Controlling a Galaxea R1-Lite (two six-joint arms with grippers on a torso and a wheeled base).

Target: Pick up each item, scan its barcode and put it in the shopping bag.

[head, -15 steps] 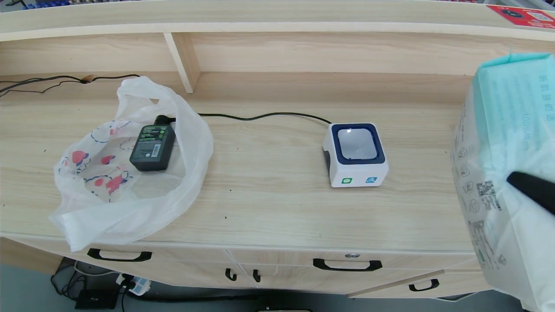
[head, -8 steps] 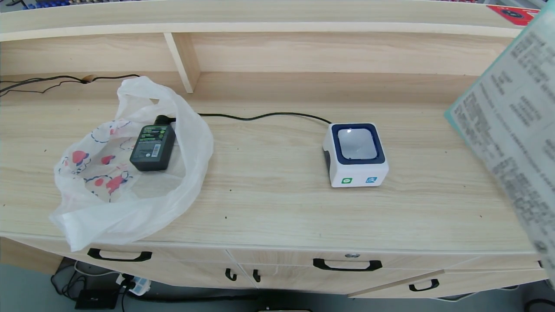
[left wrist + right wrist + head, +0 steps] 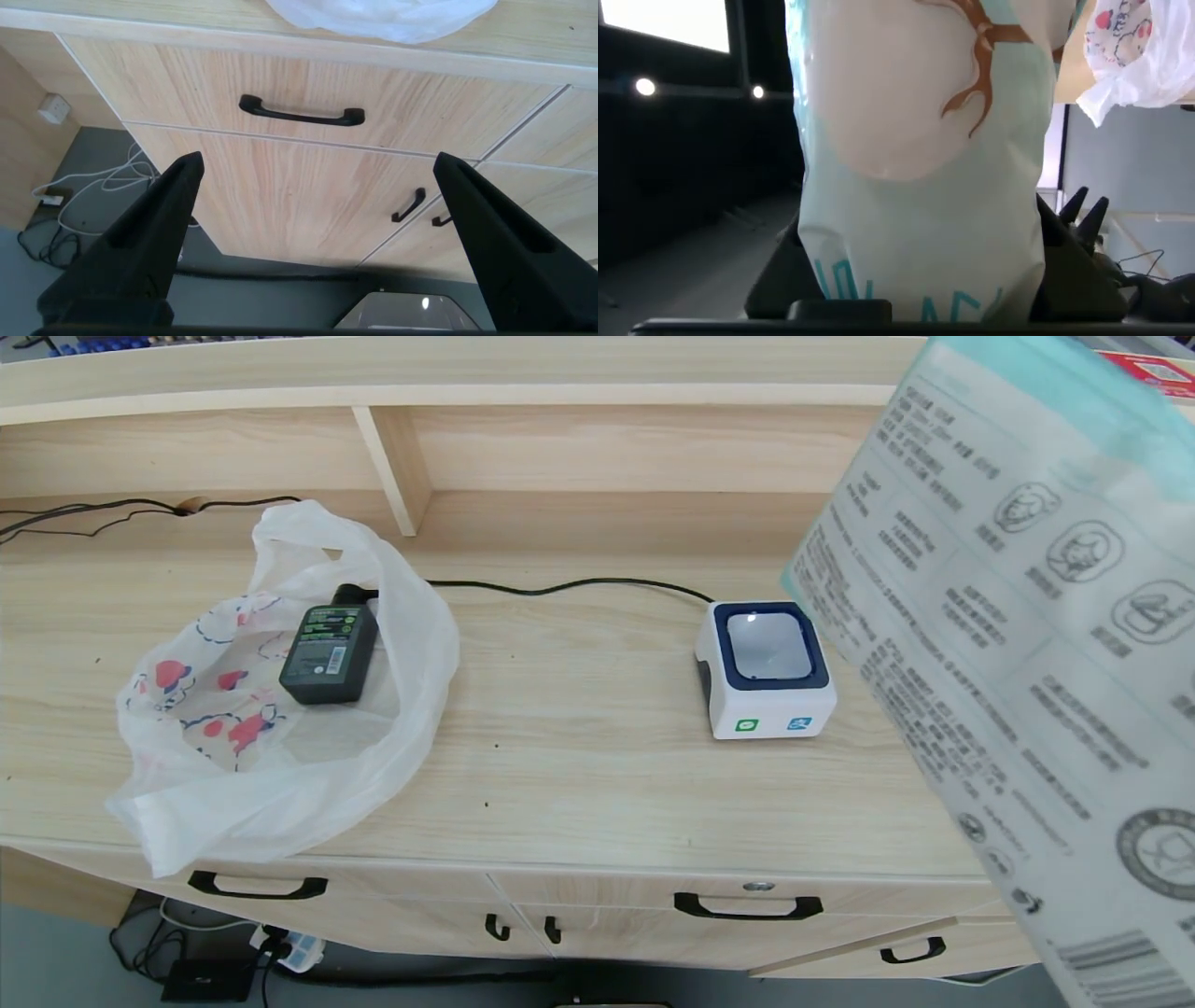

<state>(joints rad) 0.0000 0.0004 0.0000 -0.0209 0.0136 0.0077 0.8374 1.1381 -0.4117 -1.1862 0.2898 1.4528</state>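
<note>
On the wooden counter (image 3: 579,784) the shopping bag (image 3: 224,812) lies open with a black bottle (image 3: 329,653) inside, and the scanner (image 3: 766,667) stands well apart to its right. The teal-and-white package (image 3: 1027,663) is raised at the right, clamped between the right gripper's (image 3: 920,280) fingers. The left gripper (image 3: 322,247), spread wide and empty, faces the drawer fronts (image 3: 308,177).

Pale wood, thin plastics
The table (image 3: 579,784) is matt, light-grained wood; the shopping bag (image 3: 425,644) thin, crinkled, translucent plastic; the pack (image 3: 1018,644) glossy printed film; the scanner (image 3: 766,709) smooth white plastic with a shiny window; the bottle (image 3: 329,653) dark matt plastic.
</note>
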